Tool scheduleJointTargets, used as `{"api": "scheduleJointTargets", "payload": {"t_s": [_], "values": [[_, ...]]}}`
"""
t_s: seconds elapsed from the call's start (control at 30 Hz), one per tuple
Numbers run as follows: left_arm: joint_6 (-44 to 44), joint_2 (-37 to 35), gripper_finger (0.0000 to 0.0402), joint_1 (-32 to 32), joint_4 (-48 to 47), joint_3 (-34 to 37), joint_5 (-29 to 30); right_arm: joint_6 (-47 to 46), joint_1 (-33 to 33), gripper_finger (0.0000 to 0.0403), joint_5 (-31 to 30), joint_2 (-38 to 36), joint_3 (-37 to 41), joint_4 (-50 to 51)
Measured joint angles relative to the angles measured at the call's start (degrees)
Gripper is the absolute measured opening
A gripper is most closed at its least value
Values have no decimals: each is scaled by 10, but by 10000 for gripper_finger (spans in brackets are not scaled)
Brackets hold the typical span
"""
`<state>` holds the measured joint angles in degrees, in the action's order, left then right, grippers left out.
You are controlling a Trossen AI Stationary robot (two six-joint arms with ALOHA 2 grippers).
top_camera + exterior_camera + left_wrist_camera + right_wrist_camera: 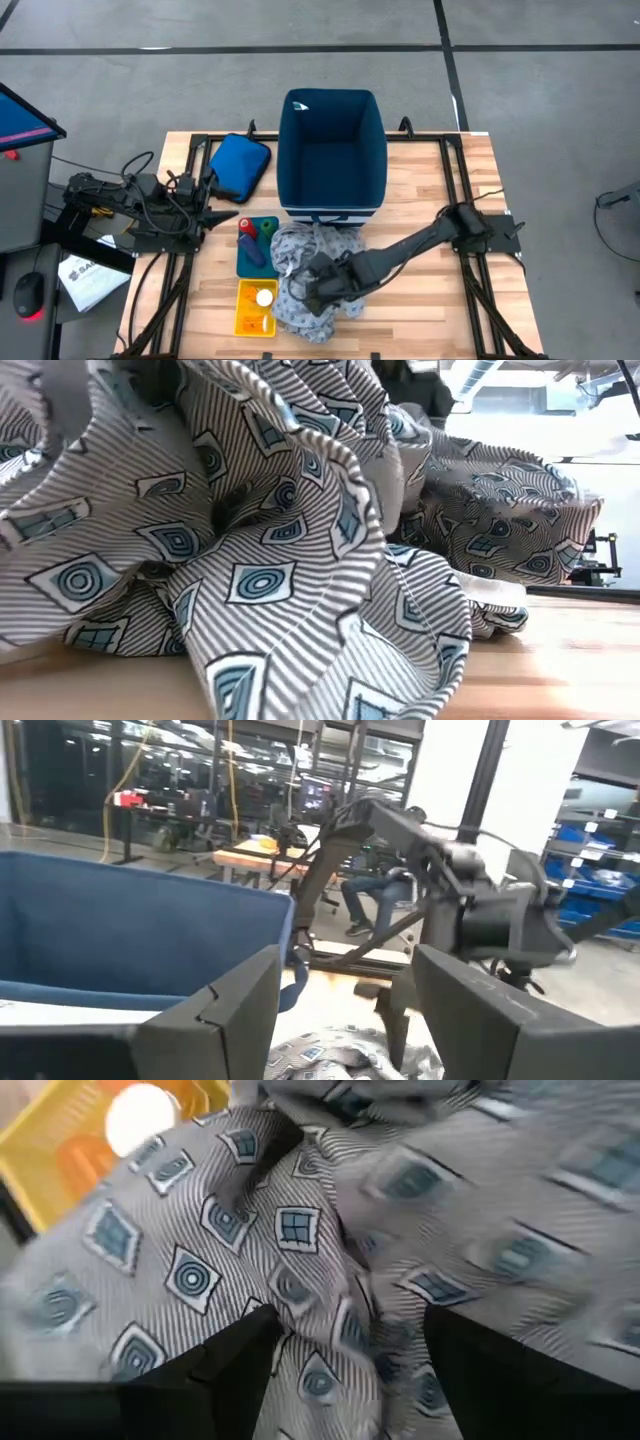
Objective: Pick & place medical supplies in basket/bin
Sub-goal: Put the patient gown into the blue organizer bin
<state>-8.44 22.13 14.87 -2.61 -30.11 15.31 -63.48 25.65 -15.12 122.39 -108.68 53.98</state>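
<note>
Looking straight down in the high view, the navy bin (331, 150) stands at the far middle of the wooden worktop (430, 290), and the gown (305, 268) lies crumpled just in front of its striped base, beside a blue tray (258, 248) of small coloured cylinders and a yellow tray (255, 308) holding a white-capped bottle (264, 297); the right end effector (318, 288) reaches across from its mount and moves quickly above the cloth, probably because the gown is the bulkiest supply and lies nearest the bin. The left end effector (228, 217) waits at the left edge near a flat blue pouch (238, 165), clear of the work. In the low view the gown (260, 540) fills nearly everything: a soft heap of deep folds, fine grey stripes printed with blue-and-white squares and rings, resting on the wood. The left wrist view shows the left end effector (345, 1020) with its fingers parted and nothing between them, looking past the bin wall (130, 945) toward the right arm (480, 910). The right wrist view has the right end effector (345, 1355) spread wide, its two dark fingers above the fabric (300, 1270) but not yet pressed on it; the yellow tray (60, 1150) shows just beyond the cloth's edge.
</note>
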Motion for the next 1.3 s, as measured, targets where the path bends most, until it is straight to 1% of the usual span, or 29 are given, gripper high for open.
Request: {"api": "scheduleJointTargets", "payload": {"t_s": [0.23,0.33,0.4,0.43,0.5,0.57,0.6,0.77,0.9,0.97,1.03,1.17,1.23,1.27,1.3], "values": [[-41,0,218,0,0,0,-23,-55,3,250,8,89,0,-59],[-52,1,218,0,0,0,-41,-104,12,234,14,120,-1,-76],[-52,1,218,0,1,0,-43,-129,19,203,16,136,-2,-83],[-52,2,218,0,1,0,-43,-142,24,180,15,140,-3,-81],[-52,3,218,0,3,0,-43,-167,32,118,6,143,-4,-74],[-52,5,218,0,5,0,-47,-192,40,45,-10,142,-3,-65],[-52,5,218,0,7,0,-50,-203,45,26,-17,137,-2,-60],[-52,5,218,0,10,0,-56,-291,76,10,-63,103,2,-2],[-52,5,218,0,12,0,-57,-376,118,10,-139,54,0,34],[-52,5,218,0,11,0,-57,-423,140,10,-182,36,-18,82],[-52,5,218,0,12,0,-57,-461,158,10,-210,27,-55,153],[-52,5,218,0,12,0,-57,-503,182,10,-237,35,-176,306],[-52,5,218,0,12,0,-57,-505,189,9,-255,46,-237,356],[-52,5,218,0,12,0,-57,-495,191,9,-267,51,-259,358],[-52,5,218,0,12,0,-57,-478,191,9,-288,49,-264,351]]}}
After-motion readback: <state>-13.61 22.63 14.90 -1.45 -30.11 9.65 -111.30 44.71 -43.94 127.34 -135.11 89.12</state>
